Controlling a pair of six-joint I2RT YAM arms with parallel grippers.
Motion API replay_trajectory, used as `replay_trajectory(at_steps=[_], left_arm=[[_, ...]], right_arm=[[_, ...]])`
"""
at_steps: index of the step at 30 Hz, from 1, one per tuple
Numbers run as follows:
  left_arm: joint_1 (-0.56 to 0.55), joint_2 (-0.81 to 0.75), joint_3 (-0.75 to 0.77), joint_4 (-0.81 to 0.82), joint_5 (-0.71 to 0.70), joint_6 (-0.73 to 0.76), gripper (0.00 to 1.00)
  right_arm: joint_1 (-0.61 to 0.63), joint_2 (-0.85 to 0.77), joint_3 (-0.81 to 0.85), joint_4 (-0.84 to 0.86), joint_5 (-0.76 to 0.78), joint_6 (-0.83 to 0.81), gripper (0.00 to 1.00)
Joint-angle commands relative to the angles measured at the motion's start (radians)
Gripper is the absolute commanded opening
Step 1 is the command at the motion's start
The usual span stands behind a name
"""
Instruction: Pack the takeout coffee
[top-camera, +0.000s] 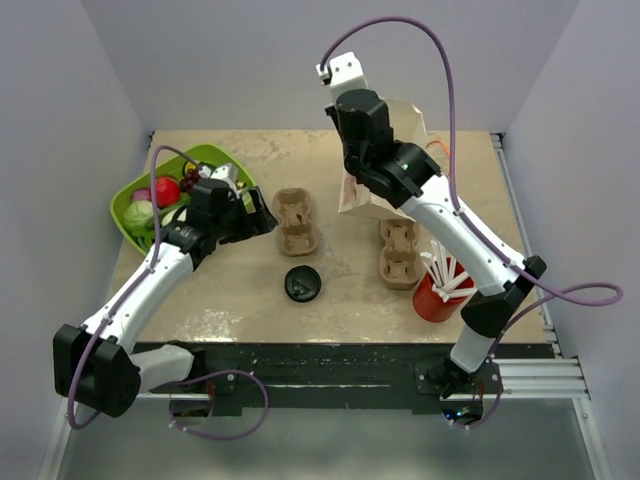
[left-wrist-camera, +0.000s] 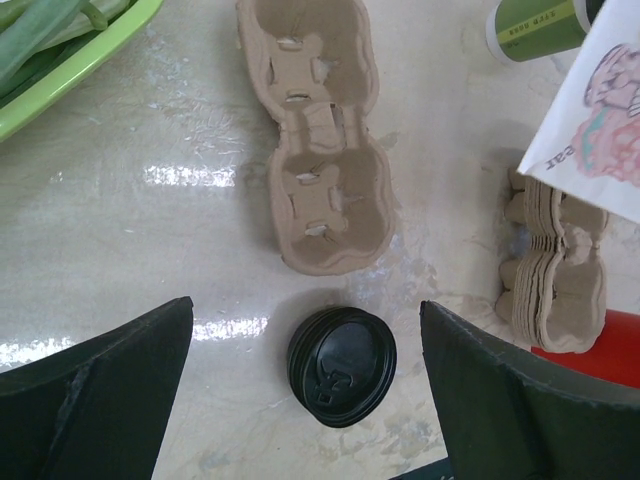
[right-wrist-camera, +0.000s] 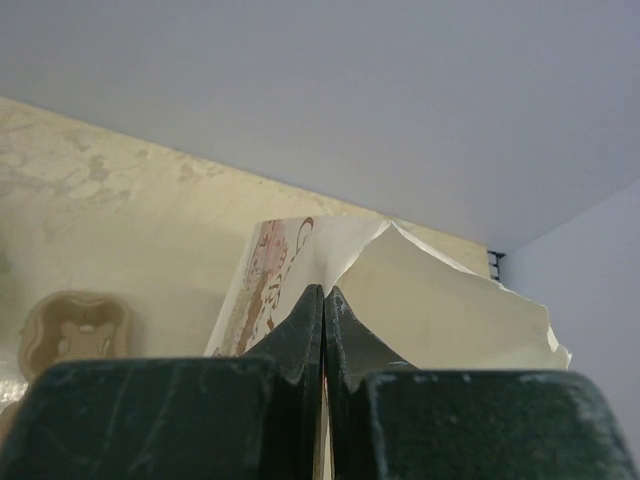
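Observation:
The green takeout cup (left-wrist-camera: 535, 28) with a cream rim shows only at the top right of the left wrist view, partly cut off, with a black lid on it; the right arm hides it in the top view. A stack of black lids (top-camera: 302, 284) lies flat on the table. My left gripper (top-camera: 262, 215) is open and empty above the table, with the lids (left-wrist-camera: 342, 365) between its fingers (left-wrist-camera: 110, 390) in view. My right gripper (top-camera: 385, 112) is shut on the top edge of the white printed paper bag (top-camera: 412, 125), which also shows in the right wrist view (right-wrist-camera: 440, 310).
One cardboard cup carrier and a stack of more lie mid-table. A red cup with white straws (top-camera: 438, 295) stands at the right front. A green tray of vegetables (top-camera: 135, 190) sits at the left. Walls close in at the back and sides.

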Motion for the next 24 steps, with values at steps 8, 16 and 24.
replay_trajectory(at_steps=[8, 16, 24], left_arm=[[0.008, 0.0, -0.038, 0.002, -0.041, -0.052, 1.0], [0.008, 0.079, -0.047, 0.031, -0.064, -0.081, 0.99], [0.007, 0.18, -0.047, 0.083, -0.066, -0.1, 0.96]], right_arm=[[-0.001, 0.046, -0.043, -0.081, -0.159, 0.136, 0.0], [-0.001, 0.135, -0.062, -0.081, -0.151, 0.213, 0.0], [-0.001, 0.205, 0.007, -0.087, -0.173, 0.283, 0.0]])
